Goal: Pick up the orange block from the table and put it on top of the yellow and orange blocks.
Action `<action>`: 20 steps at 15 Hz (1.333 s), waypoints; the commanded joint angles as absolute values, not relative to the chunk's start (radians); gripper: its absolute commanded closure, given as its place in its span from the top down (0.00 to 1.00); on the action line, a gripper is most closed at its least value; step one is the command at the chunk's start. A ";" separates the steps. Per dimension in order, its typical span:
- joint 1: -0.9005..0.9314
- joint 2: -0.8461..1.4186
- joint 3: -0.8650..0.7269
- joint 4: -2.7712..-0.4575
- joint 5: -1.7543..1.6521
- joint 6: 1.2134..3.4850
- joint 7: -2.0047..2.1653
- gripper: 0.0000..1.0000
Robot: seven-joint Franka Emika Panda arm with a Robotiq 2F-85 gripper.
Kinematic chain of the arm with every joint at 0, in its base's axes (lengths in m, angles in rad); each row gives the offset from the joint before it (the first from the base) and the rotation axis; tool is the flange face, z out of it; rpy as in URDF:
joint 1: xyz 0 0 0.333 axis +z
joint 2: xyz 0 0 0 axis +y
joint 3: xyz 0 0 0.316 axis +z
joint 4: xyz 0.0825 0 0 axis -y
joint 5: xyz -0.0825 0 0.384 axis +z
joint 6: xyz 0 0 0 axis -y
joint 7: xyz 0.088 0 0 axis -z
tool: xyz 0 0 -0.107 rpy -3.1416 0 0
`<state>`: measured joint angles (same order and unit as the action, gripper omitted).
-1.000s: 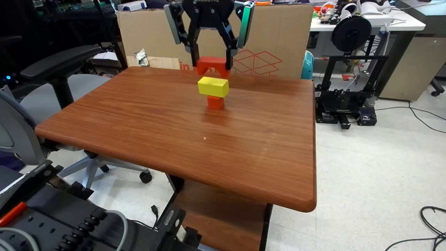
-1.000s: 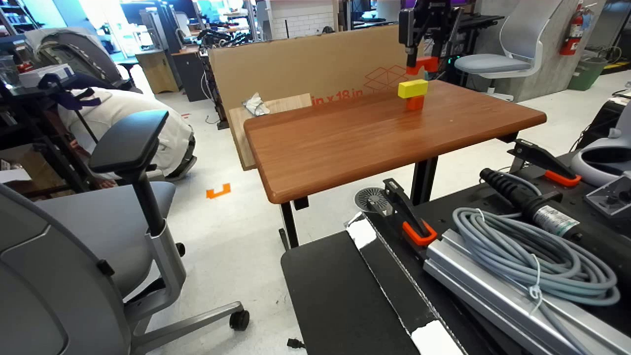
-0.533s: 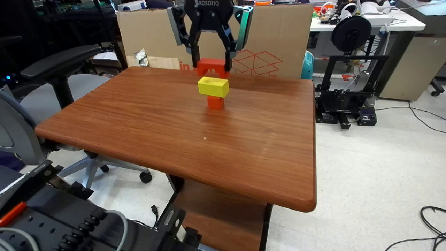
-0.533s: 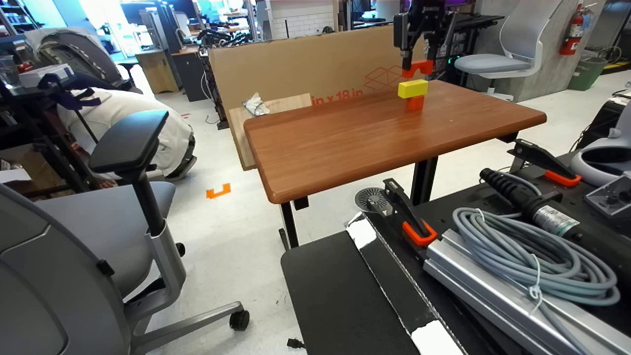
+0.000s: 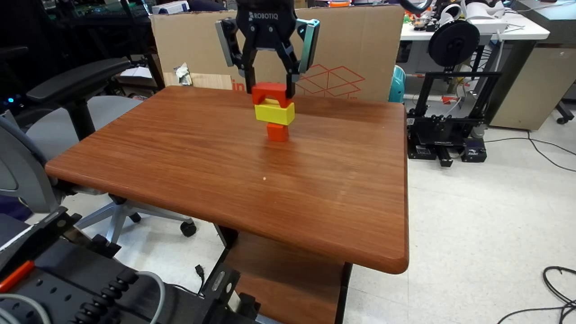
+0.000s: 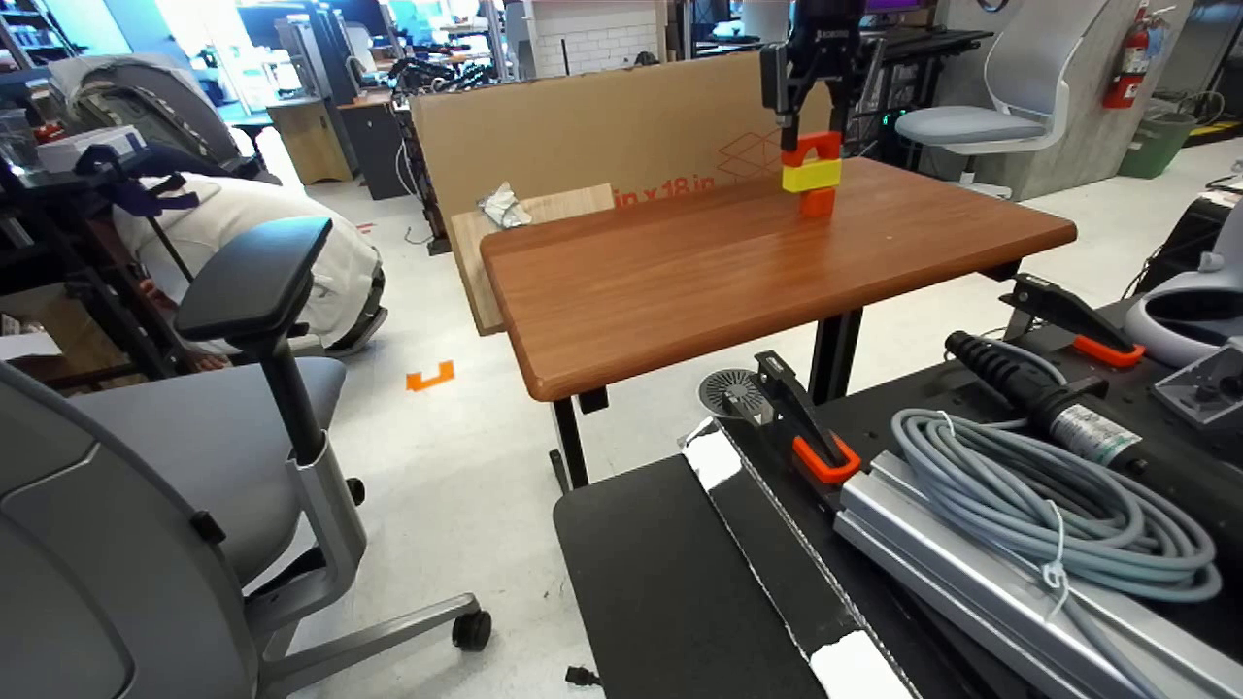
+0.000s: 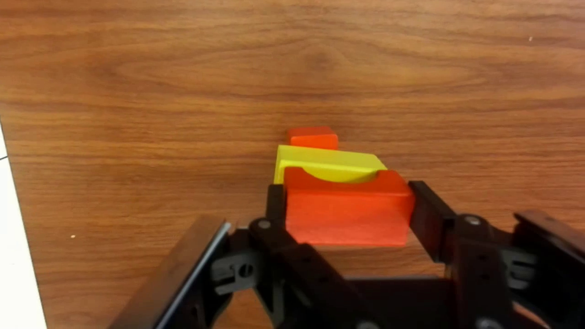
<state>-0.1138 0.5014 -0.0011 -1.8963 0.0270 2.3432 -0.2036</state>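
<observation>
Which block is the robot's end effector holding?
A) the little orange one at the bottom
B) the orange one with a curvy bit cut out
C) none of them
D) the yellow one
B: in the wrist view the end effector grips both ends of the orange block with the curved notch, while the yellow block is below it.

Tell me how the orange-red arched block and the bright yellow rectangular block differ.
Shape: the orange-red arched block has a curved notch underneath; the bright yellow rectangular block shows flat faces.
Hold: the end effector grips the arched block; the yellow block sits ungripped on a small orange block.
Shared: both lie with long sides roughly parallel.
</observation>
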 commanded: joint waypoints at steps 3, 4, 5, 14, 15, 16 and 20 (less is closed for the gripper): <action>-0.084 0.499 -0.019 -1.888 -0.001 2.322 -0.141 0.93; -0.085 0.490 -0.019 -1.898 0.002 2.328 -0.139 0.99; -0.089 0.477 -0.018 -1.912 0.007 2.335 -0.140 1.00; -0.103 0.233 -0.043 -2.151 -0.005 2.400 -0.170 1.00; -0.110 0.201 -0.045 -2.178 0.003 2.392 -0.186 1.00; -0.120 0.183 -0.045 -2.195 0.009 2.361 -0.225 1.00; -0.129 0.215 -0.056 -2.189 0.018 2.293 -0.299 1.00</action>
